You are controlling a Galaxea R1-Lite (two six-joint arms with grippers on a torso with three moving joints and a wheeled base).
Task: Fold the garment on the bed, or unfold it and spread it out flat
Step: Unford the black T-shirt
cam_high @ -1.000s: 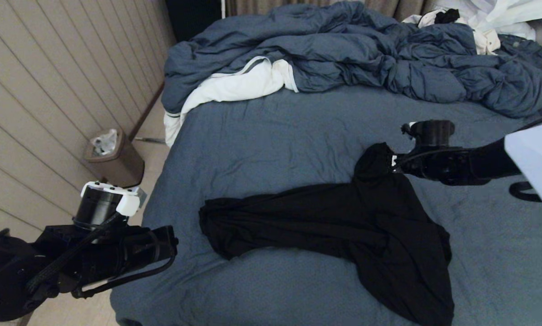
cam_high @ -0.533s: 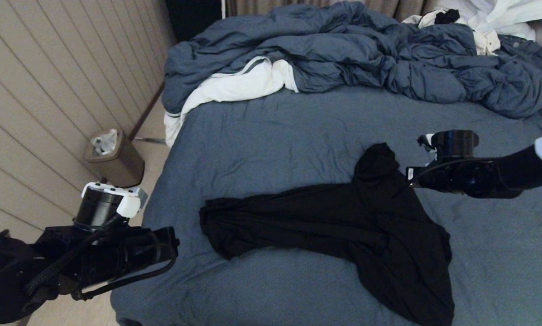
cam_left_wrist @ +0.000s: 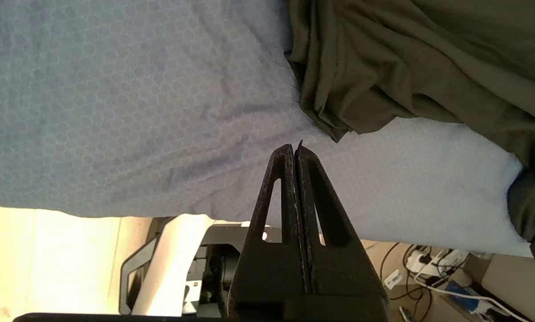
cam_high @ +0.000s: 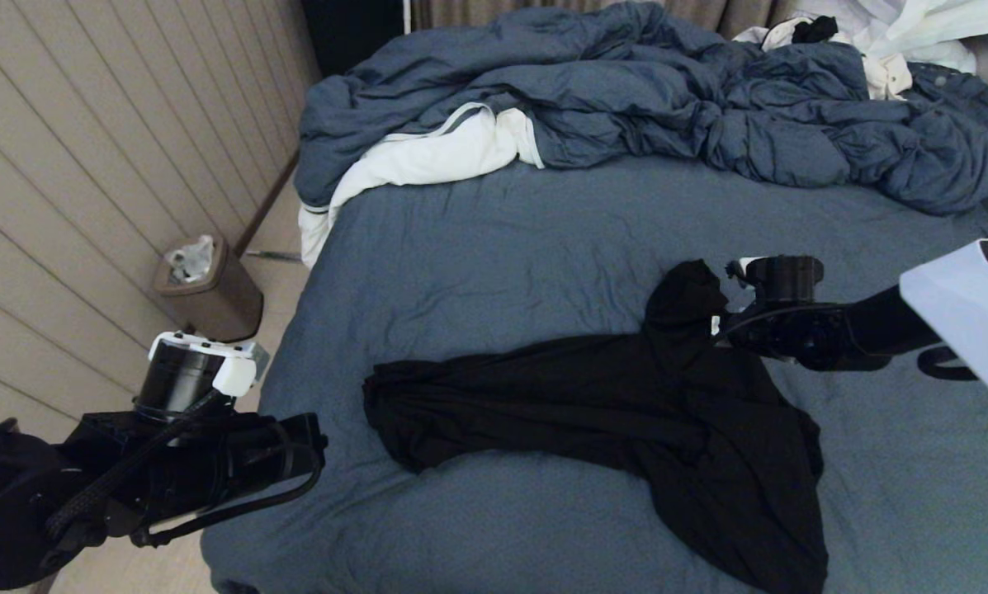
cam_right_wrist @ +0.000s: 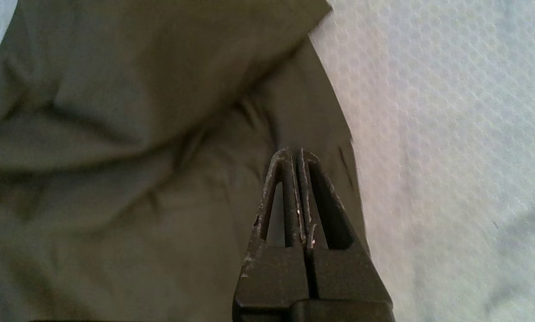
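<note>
Garment (cam_high: 626, 412) bunched on bed (cam_high: 477, 247), long axis 9-to-3 o'clock. Right end effector (cam_high: 712, 318) nearer, fingers pressed together, empty, over raised fold; cloth lies toward 9 o'clock. Left end effector (cam_left_wrist: 296, 147) closed, parked off bed corner.

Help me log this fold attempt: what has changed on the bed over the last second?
The right gripper drew back from the black thin-jersey T-shirt toward the robot's right, then returned to its raised far fold, lower than a second ago. Its fingers are shut and empty above the cloth. The shirt's shape stayed the same, as did the left gripper, shut, by the slate-blue bed edge.
</note>
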